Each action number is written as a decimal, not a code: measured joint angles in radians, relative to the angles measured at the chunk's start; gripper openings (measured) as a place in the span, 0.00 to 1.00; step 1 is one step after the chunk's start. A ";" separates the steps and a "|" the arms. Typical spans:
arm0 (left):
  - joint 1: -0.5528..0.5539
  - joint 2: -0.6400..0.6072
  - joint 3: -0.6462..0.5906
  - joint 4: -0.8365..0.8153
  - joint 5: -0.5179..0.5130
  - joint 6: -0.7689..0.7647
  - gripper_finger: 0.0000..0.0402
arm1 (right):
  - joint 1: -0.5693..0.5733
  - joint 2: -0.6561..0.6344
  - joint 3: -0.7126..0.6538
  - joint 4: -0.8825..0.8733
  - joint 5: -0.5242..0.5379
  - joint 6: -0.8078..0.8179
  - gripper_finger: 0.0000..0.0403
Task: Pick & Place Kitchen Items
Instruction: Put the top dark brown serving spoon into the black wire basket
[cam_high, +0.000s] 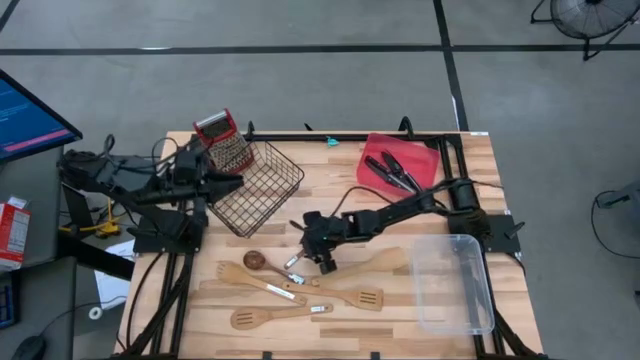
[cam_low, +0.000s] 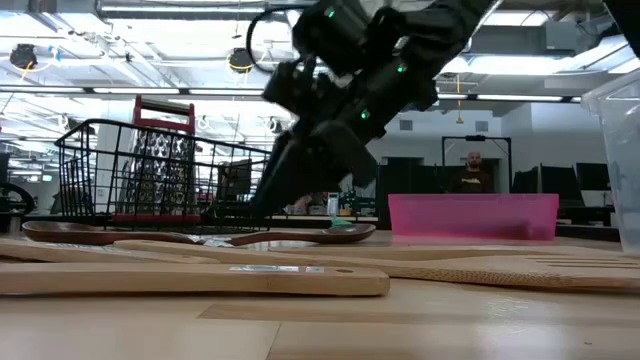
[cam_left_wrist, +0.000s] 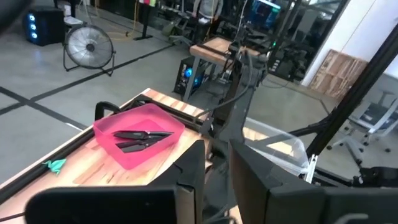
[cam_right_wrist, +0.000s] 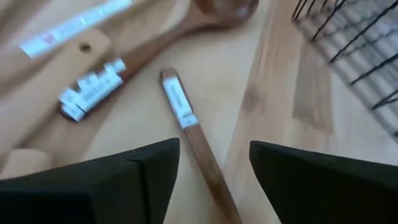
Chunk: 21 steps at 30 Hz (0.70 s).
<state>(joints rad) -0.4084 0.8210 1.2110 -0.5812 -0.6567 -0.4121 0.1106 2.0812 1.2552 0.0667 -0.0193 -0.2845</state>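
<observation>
Several pale wooden spatulas (cam_high: 352, 297) and a dark-bowled spoon (cam_high: 255, 260) lie flat on the table near its front. My right gripper (cam_high: 322, 264) is open just above them, pointing down. In the right wrist view its fingers (cam_right_wrist: 214, 149) stand on either side of a thin wooden handle (cam_right_wrist: 186, 121) with a white label; I cannot tell whether they touch it. Black tongs (cam_high: 392, 172) lie in the red tray (cam_high: 425, 160). My left gripper (cam_high: 232, 182) waits by the wire basket (cam_high: 262, 190), its fingers (cam_left_wrist: 216, 155) slightly apart and empty.
A clear plastic bin (cam_high: 455, 285) stands at the front right. The black wire basket holds a red-handled grater (cam_high: 226, 140) at the back left. The red tray sits at the back right. A person (cam_low: 473, 172) shows in the room beyond the table.
</observation>
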 joint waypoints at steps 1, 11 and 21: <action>0.000 -0.005 0.000 0.000 0.000 -0.002 0.14 | -0.007 0.007 0.009 -0.025 -0.009 0.005 0.51; 0.000 -0.012 0.000 -0.005 0.041 -0.006 0.14 | -0.060 0.012 0.026 -0.273 -0.014 0.016 0.46; 0.000 -0.008 0.000 -0.002 0.054 -0.005 0.14 | -0.063 0.011 0.025 -0.342 0.061 0.082 0.08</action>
<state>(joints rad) -0.4088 0.8129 1.2106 -0.5827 -0.6029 -0.4173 0.0475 2.0926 1.2798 -0.2752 0.0417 -0.2027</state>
